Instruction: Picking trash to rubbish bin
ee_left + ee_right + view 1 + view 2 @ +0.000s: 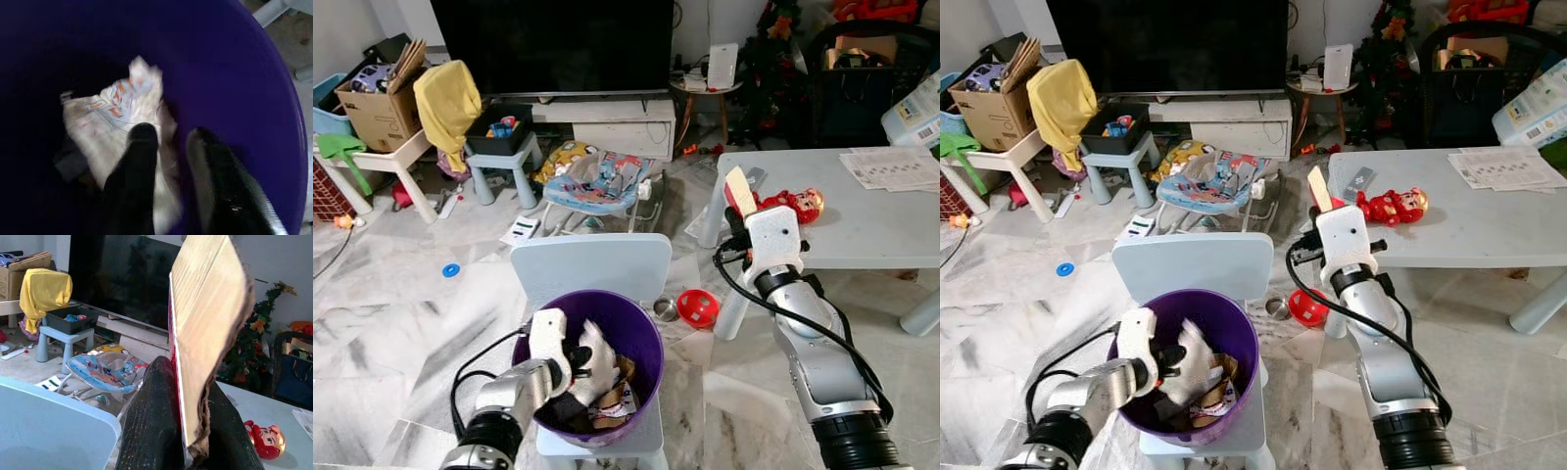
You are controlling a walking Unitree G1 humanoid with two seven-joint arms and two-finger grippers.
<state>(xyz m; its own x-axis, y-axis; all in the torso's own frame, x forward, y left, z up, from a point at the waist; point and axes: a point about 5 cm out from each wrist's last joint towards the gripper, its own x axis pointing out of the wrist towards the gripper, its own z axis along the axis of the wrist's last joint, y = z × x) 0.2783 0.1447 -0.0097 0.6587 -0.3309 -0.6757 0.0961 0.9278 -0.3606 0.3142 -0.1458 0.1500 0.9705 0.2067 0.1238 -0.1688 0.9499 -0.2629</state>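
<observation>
Purple round plastic bin [646, 338] at lower centre, on pale blue chair [592, 264]; left gripper [168, 142] inside, fingers slightly apart around crumpled white wrapper [115, 115]; right gripper [188, 431] mid-right, raised, clamping tan cardboard piece [208, 328]

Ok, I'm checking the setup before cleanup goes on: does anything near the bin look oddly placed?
Yes. The purple bin sits on a small light-blue chair rather than on the floor. A red bowl and a blue disc lie loose on the floor.
</observation>
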